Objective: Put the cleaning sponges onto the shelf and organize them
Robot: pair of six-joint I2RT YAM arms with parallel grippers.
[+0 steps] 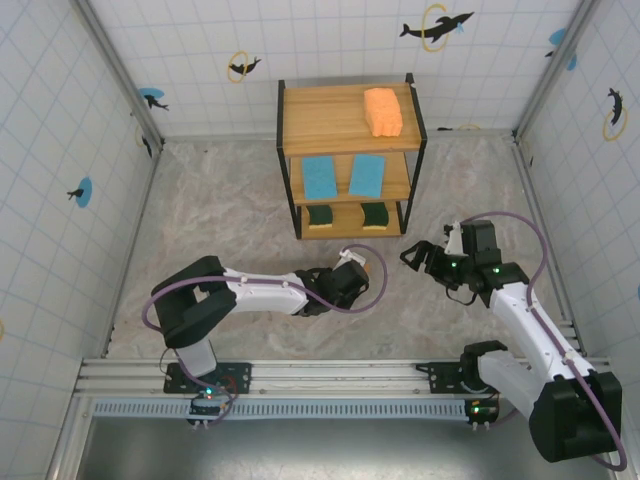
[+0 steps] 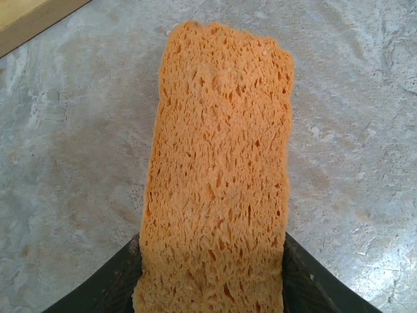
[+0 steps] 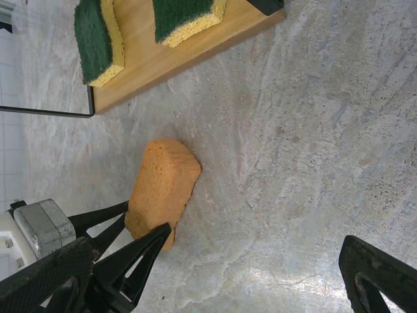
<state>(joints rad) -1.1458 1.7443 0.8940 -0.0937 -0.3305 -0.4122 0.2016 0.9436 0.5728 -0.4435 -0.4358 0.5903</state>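
Observation:
A thick orange sponge [image 2: 218, 169] sits between the black fingers [image 2: 114, 283] of my left gripper [image 2: 212, 261], which is shut on it low over the marbled table. The same sponge [image 3: 163, 186] lies ahead of my right gripper [image 3: 215, 287], which is open with nothing in it. From above, the left gripper [image 1: 350, 278] is in front of the shelf [image 1: 300, 120] and the right gripper [image 1: 425, 258] is to its right. The second orange sponge [image 1: 383, 110] lies on the top tier. Two blue sponges [image 1: 321, 177] [image 1: 366, 174] fill the middle tier. Two green sponges [image 1: 321, 216] [image 1: 375, 214] rest on the bottom.
The shelf's bottom board [image 3: 150, 62] with both green sponges [image 3: 98, 39] [image 3: 186, 16] lies just beyond the held sponge. Tiled walls with dolphin stickers [image 1: 437, 27] enclose the table. The left part of the top tier is bare wood.

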